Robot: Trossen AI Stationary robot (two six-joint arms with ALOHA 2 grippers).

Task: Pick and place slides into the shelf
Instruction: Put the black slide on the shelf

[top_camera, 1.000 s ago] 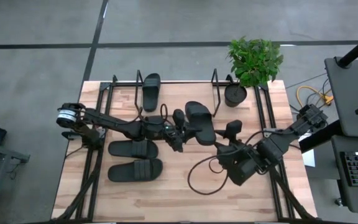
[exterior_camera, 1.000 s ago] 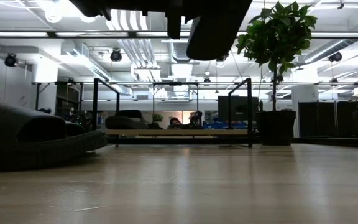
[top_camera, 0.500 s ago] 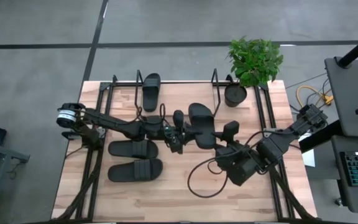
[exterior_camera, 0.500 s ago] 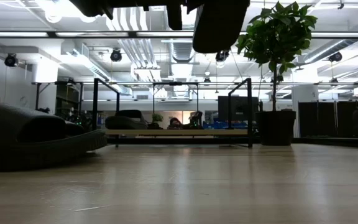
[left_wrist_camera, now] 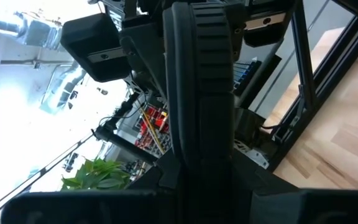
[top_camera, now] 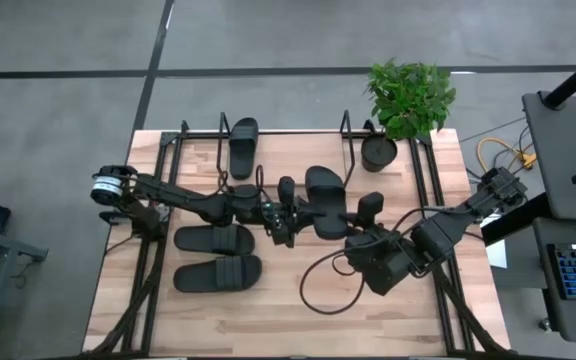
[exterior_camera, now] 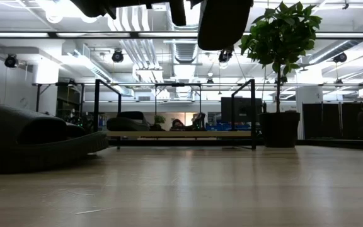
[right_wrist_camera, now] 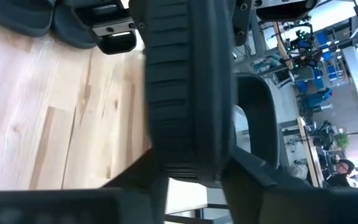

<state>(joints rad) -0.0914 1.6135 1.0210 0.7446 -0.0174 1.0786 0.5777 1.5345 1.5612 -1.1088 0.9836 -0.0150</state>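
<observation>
Both arms meeting over mid-tabletop, sharing one slide. Held slide hanging clear of the wood, strap ribs showing in both wrist views. In the low view, its dark underside sitting at the top edge, well above the boards.

Left gripper reaching in from the left side, fingers clamped on the slide's near edge; left wrist view filled by the ribbed strap running straight between that arm's fingers.

Right gripper coming in from the right, fingers closed on the opposite side of the same slide; right wrist view showing the ribbed band pinched close in front of the camera, with the left arm's fingers just beyond.

One slide already sitting in the shelf at the far edge, toe pointing away, toward the left end of the rack. Low view showing it as a dark lump on the light base board.

Two remaining slides lying flat on the tabletop, left of centre, side by side and parallel: nearer-to-shelf one, the other just beside it toward the front edge. One of them looming large at the low view's left.

Potted plant standing at the shelf's right end.
</observation>
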